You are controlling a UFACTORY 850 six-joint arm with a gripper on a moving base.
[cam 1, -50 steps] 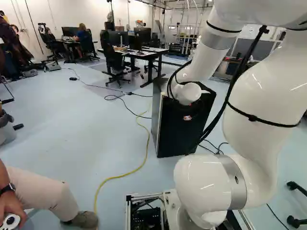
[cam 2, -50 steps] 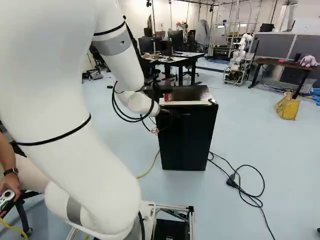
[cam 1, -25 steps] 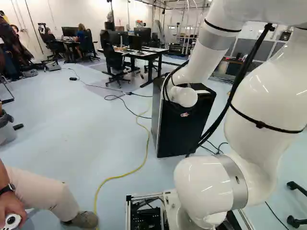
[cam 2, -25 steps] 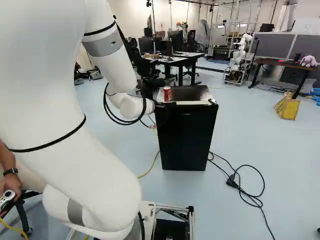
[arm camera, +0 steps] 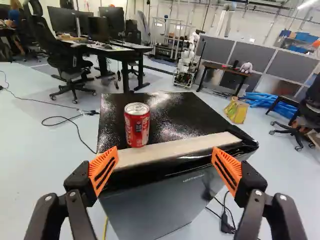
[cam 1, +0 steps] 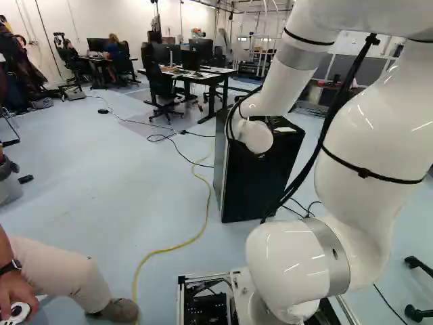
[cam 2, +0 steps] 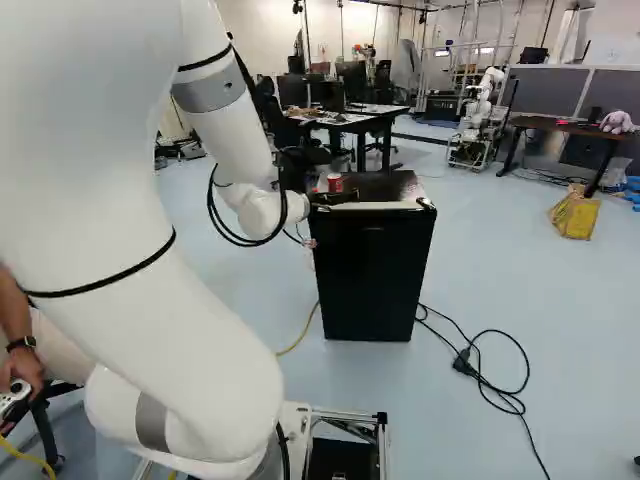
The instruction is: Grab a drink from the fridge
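Observation:
In the right base view my gripper [cam 2: 338,197] is at the front top edge of the small black fridge [cam 2: 370,275], low in front of a red drink can [cam 2: 335,182]. The wrist view shows the gripper [arm camera: 166,167] open, its orange pads wide apart with nothing held. Ahead of it, nearer one finger, the can [arm camera: 137,125] stands upright on the fridge's glossy black top [arm camera: 185,117]. A pale strip [arm camera: 172,151] runs along the front of that top. The fridge door looks closed, and its inside is hidden.
A seated person's leg [cam 1: 64,274] is at the lower left of the left base view, near a yellow cable [cam 1: 183,245]. Black cable [cam 2: 490,375] lies right of the fridge. Desks [cam 2: 375,117] and another robot [cam 2: 480,110] stand farther back.
In the left base view the arm's wrist has shifted left and slightly down. The can, mostly hidden at first in the right base view, shows above the gripper. The base and fridge have stayed still.

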